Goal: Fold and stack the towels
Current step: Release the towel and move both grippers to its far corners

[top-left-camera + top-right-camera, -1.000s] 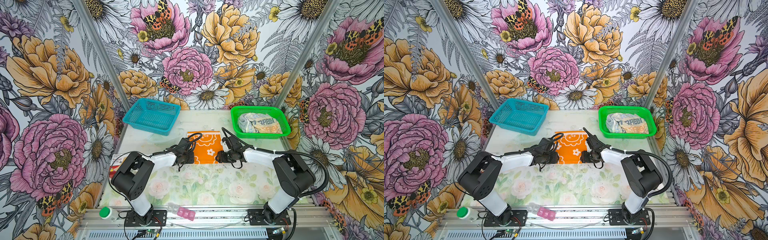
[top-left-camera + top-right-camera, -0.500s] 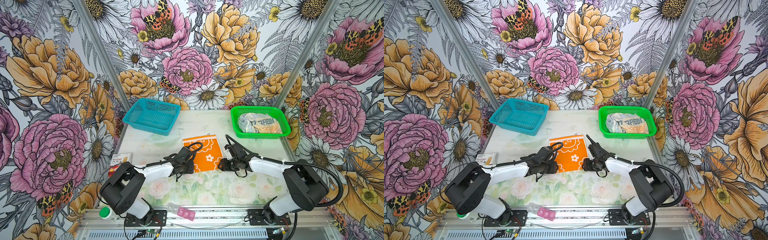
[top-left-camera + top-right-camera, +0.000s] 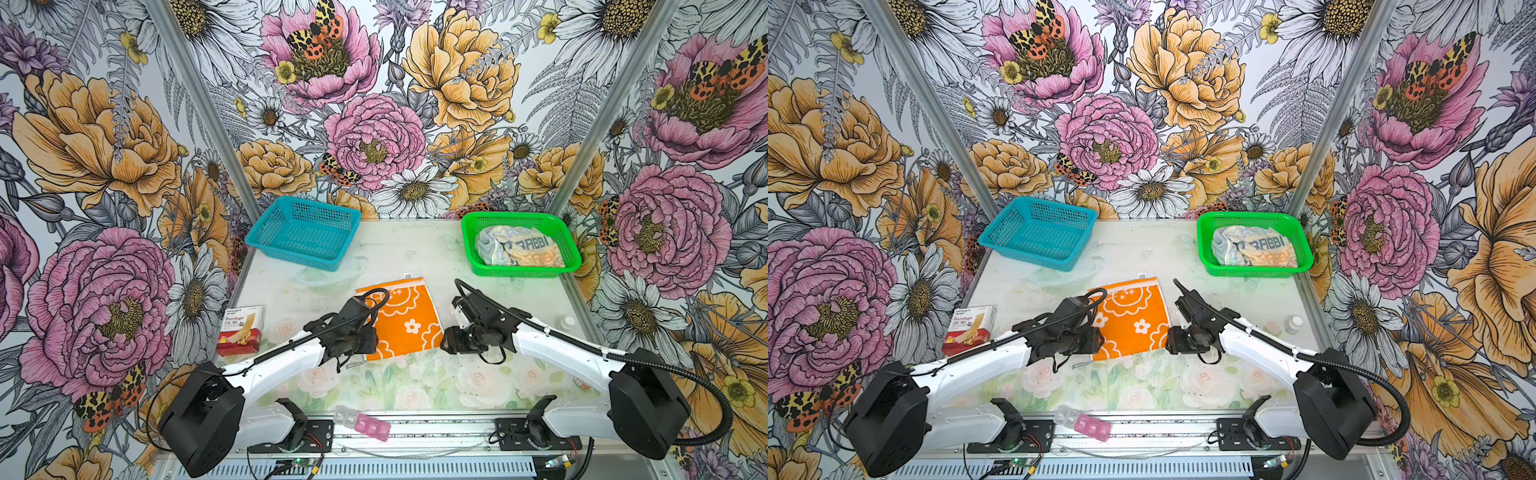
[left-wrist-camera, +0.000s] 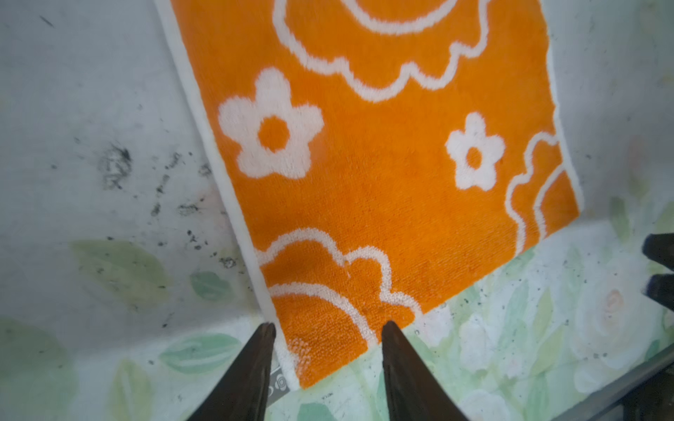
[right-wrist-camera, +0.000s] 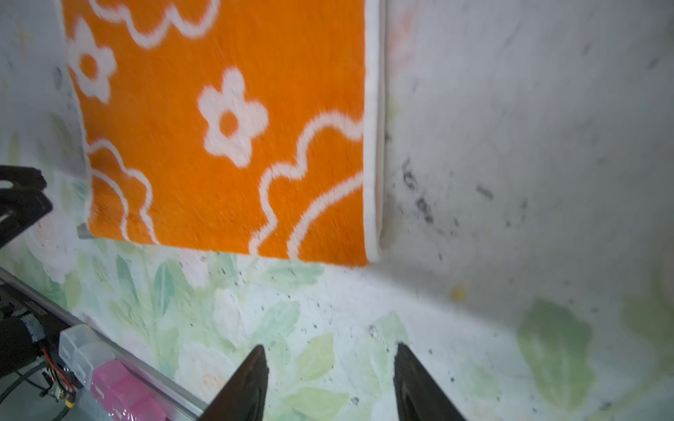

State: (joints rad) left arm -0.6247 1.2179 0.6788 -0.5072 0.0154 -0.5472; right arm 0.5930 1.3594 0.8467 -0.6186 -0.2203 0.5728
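Orange towel (image 4: 383, 189) lies flat, its near corner between the parted, unclamped left fingers (image 4: 248, 375) (right fingers (image 5: 415, 390), parted and empty, stand short of theirs).

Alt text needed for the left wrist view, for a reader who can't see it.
An orange towel with white flowers lies on the pale floral table, one corner between the open jaws of the left gripper. The dark tips of the right gripper show at the frame's edge, off the towel.
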